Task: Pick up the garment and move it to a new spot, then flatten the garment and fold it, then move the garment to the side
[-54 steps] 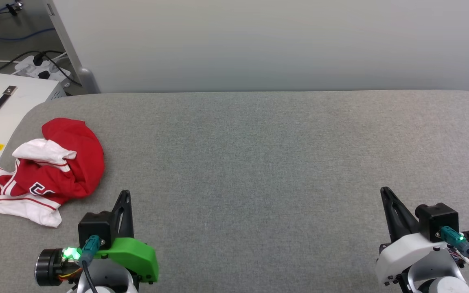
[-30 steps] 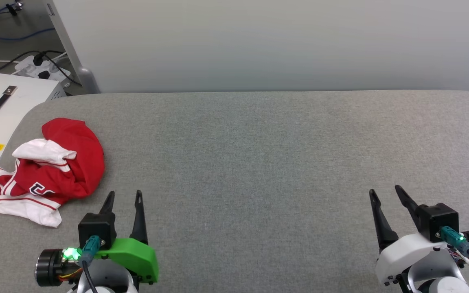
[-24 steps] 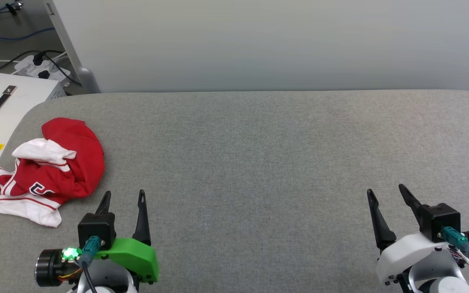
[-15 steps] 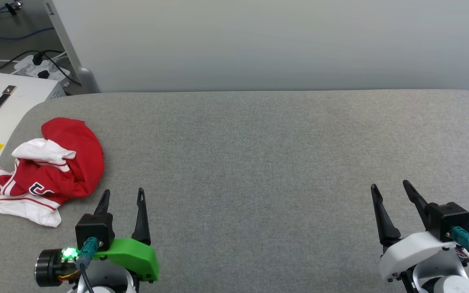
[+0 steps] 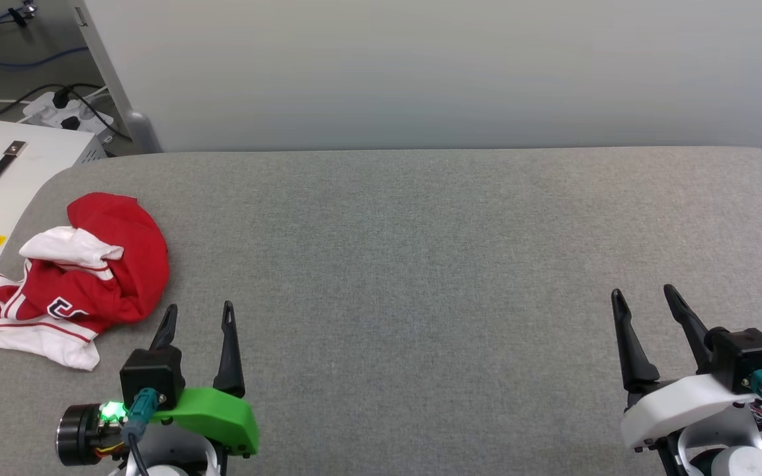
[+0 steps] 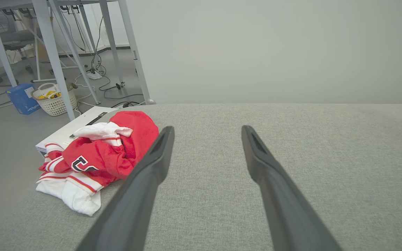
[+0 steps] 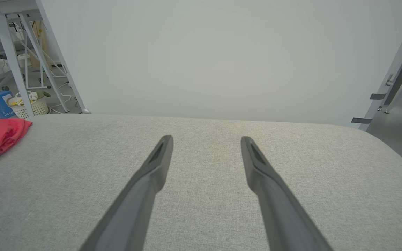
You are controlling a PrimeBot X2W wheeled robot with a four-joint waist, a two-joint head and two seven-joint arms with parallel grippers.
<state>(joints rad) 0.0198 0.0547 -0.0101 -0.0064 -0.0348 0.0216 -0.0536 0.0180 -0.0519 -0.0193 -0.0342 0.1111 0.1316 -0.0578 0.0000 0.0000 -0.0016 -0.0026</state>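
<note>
My left hand (image 5: pixel 199 307) hangs low over the grey tabletop (image 5: pixel 421 231), fingers spread with nothing between them. The garment (image 5: pixel 83 271) lies in a crumpled heap just ahead of it and to its left, near the tabletop's corner, so I judge this hand is the one to take it. My right hand (image 5: pixel 642 291), likewise spread and empty, waits well apart from the heap, ready to help flatten it.

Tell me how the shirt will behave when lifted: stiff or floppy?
The shirt lies crumpled in soft folds, so it will probably hang limp and unfold. It looks thin, so likely light. It sits at the table edge; a push might slide it off.
</note>
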